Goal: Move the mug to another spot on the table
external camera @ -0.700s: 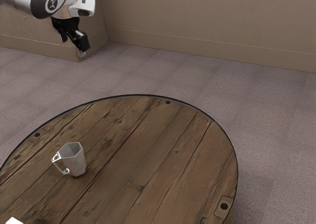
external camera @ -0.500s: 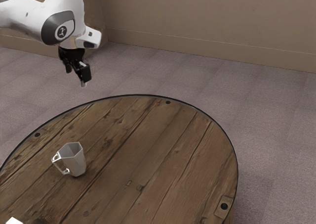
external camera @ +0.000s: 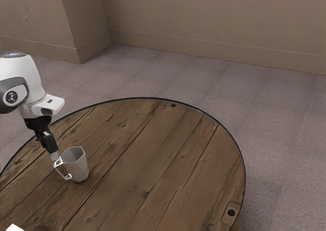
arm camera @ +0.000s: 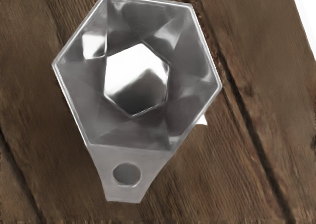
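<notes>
Arm [external camera: 18, 91] sits at the exterior view's left edge, hand pointing down. The gripper [external camera: 53, 154] tip hangs low over the surface [external camera: 168, 159], right by the mug's rim on the handle side; can't tell how far it is open or whether it touches, and nothing is visibly held. The mug [external camera: 74, 164] is just at the gripper's 4 o'clock, upright, mouth up, standing on the wood at about 9 o'clock of the round surface, well in from its edge. The handle [external camera: 61, 169] sticks out toward 8 o'clock of the mug body. In the wrist view the mug [arm camera: 138, 85] is seen from directly above the hand: hexagonal, faceted, empty, its flat handle [arm camera: 126, 177] with a round hole, dark planks around it. Carpeted floor [external camera: 229, 83] lies beyond the surface to the exterior view's right.
</notes>
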Robot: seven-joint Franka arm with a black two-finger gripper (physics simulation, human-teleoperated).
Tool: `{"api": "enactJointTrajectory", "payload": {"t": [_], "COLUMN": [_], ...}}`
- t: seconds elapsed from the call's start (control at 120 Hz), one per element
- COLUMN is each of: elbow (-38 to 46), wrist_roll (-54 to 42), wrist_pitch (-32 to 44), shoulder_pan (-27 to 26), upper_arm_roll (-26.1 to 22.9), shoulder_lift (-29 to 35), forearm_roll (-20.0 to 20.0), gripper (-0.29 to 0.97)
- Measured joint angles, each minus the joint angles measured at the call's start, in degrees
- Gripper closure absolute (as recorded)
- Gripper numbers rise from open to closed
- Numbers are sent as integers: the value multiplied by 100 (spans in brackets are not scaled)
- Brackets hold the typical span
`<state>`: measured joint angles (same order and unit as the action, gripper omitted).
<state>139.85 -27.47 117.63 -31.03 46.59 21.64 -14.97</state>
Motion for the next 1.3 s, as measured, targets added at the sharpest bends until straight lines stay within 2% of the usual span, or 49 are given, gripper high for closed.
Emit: {"api": "enactJointTrajectory", "payload": {"t": [0.133,0.225,0.3,0.367,0.5,0.592,0.8,1.125,1.3], "elbow": [349,380,386,449,493,505,588,712,784], "wrist_roll": [-365,-578,-735,-862,-1076,-1199,-1416,-1615,-1653], "wrist_pitch": [572,999,1275,1482,1749,1882,2062,2336,2544], "shoulder_pan": [-199,-868,-1284,-1737,-2009,-2450,-2605,-2594,-2578], "upper_arm_roll": [457,1280,1641,2178,2538,3051,3305,3330,3329], "shoulder_lift": [-87,-240,-262,-269,-287,-305,-309,-309,-303], "forearm_roll": [8,21,25,25,14,5,-4,-5,-25], "gripper": [0,0,0,0,1,1,3,44,51]}}
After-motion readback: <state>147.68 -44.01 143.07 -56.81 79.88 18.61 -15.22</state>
